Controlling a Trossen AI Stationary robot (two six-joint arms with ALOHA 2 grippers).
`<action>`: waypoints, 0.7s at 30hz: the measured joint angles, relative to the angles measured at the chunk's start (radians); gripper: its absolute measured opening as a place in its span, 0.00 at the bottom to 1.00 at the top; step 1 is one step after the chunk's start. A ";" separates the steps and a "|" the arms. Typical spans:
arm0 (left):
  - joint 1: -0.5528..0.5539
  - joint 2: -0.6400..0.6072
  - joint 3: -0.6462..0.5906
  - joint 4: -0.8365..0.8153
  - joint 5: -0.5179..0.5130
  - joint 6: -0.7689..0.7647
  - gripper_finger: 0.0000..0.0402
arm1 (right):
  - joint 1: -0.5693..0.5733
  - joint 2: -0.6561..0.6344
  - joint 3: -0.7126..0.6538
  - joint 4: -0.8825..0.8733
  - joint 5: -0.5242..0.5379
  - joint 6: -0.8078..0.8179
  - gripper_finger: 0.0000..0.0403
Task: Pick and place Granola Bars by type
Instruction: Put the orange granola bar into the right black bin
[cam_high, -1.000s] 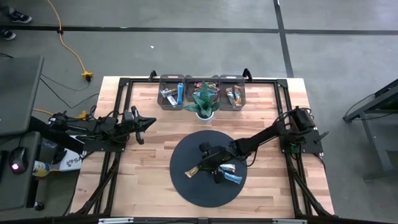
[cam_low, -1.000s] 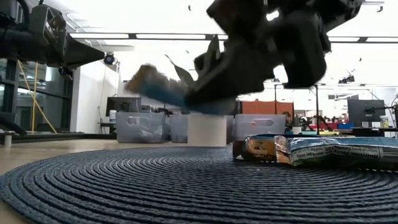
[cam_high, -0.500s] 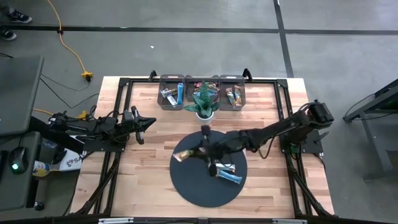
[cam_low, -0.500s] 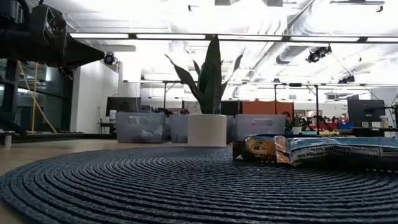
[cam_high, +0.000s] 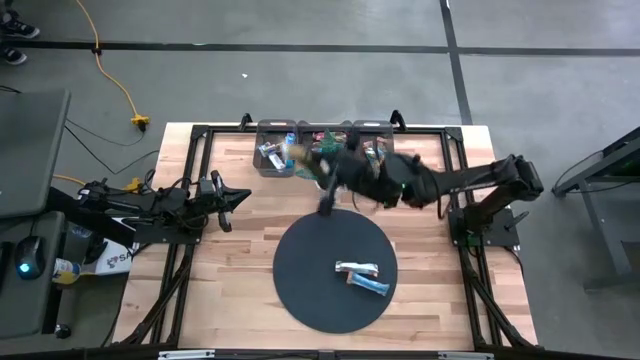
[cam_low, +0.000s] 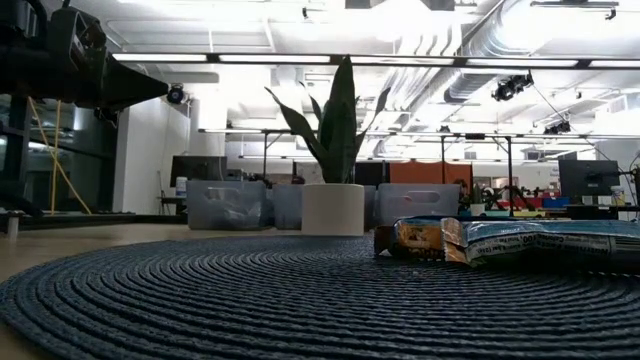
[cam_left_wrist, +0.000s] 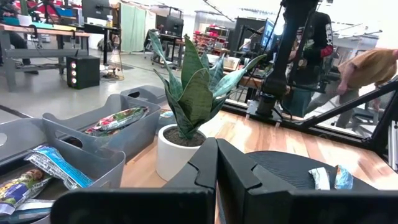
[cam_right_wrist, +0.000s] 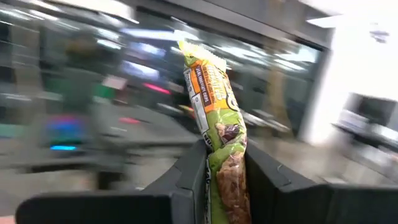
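Note:
My right gripper (cam_high: 308, 156) hangs high over the plant (cam_high: 327, 160) and the grey bins (cam_high: 272, 128) at the table's far edge, shut on an orange-and-green wrapped granola bar (cam_right_wrist: 212, 106). Two more bars (cam_high: 362, 276) lie flat on the dark round mat (cam_high: 310, 270); the low view shows them at the right (cam_low: 520, 243). Other bars lie in the bins (cam_left_wrist: 46, 165). My left gripper (cam_left_wrist: 216, 163) waits shut at the table's left side (cam_high: 236, 197), pointing level at the plant. My right gripper pinches the granola bar's near end (cam_right_wrist: 225, 177) between its two fingers. The fingers come about level from the table's right side and lie along the bar. The rest of the bar sticks out past the fingertips, lifted clear of everything.
The potted plant (cam_low: 335, 150) in its white pot stands between the mat and the middle bin. Three grey bins (cam_low: 228, 205) line the far edge. People stand in the room beyond the table (cam_left_wrist: 364, 68).
My right gripper has risen from the mat with the bar and swung toward the far edge, over the plant and bins, tipping from pointing down to about level. The bar is lifted clear of the mat; the two other bars have stayed put.

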 joint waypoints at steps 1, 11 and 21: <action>0.000 0.000 0.000 0.000 0.000 0.000 0.00 | -0.017 0.000 0.019 -0.031 0.058 0.006 0.18; 0.000 0.000 0.000 0.000 0.000 0.000 0.00 | -0.188 0.000 0.078 -0.352 0.442 0.071 0.18; 0.000 0.000 0.000 0.000 0.000 0.000 0.00 | -0.407 0.000 0.077 -0.946 0.405 0.610 0.18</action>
